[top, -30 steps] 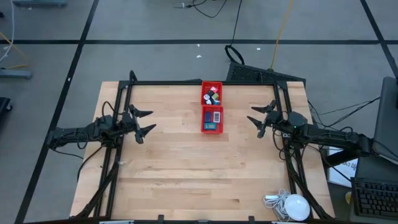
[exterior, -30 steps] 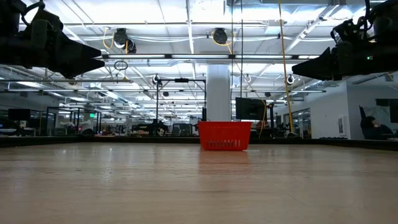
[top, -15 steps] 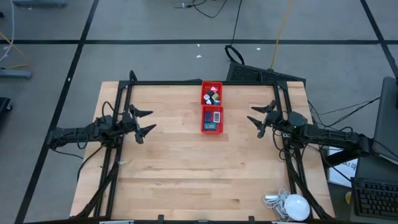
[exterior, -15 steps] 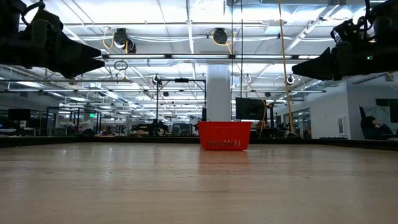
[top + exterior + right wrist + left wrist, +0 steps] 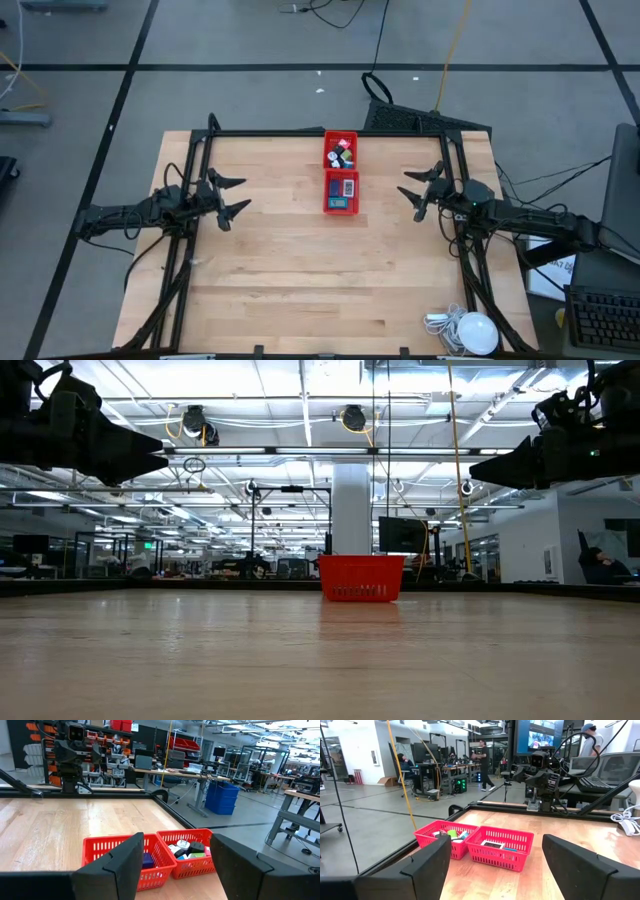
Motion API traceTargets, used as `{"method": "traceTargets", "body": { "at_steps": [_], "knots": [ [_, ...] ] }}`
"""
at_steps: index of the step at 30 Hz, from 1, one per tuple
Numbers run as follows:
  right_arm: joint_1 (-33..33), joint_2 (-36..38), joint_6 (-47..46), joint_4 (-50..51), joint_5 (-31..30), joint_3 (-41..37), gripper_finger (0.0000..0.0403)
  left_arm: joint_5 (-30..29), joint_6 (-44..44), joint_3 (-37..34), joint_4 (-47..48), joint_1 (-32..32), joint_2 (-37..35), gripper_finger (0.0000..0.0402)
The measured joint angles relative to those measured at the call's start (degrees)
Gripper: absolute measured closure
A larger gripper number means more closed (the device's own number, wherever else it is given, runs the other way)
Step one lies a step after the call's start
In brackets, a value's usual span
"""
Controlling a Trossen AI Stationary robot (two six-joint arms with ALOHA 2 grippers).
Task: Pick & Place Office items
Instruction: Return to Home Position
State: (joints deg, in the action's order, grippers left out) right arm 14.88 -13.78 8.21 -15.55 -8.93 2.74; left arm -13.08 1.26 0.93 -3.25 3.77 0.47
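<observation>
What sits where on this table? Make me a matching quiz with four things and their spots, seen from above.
Things:
1. left gripper
2. right gripper
3. tray
4. lamp

Places in the high view:
A. bottom right corner
B. top middle
C. left side, open and empty
D. right side, open and empty

Pairs: 1-C, 2-D, 3-B, 4-A

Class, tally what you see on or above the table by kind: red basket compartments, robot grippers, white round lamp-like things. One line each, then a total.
Red basket compartments: 2
Robot grippers: 2 (left gripper, right gripper, both open)
White round lamp-like thing: 1
Total: 5
</observation>
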Motion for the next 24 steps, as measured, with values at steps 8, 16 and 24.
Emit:
{"method": "traceTargets", "body": {
  "at_steps": [8, 16, 24],
  "knots": [
    [0.0, 0.0, 0.0, 0.0, 0.0, 0.0, 0.0185, 0.0, 0.0, 0.0, 0.0, 0.0, 0.0, 0.0071],
    [0.0, 0.0, 0.0, 0.0, 0.0, 0.0, 0.0183, 0.0, 0.0, 0.0, 0.0, 0.0, 0.0, 0.0084],
    [0.0, 0.0, 0.0, 0.0, 0.0, 0.0, 0.0185, 0.0, 0.0, 0.0, 0.0, 0.0, 0.0, 0.0097]
  ]
}}
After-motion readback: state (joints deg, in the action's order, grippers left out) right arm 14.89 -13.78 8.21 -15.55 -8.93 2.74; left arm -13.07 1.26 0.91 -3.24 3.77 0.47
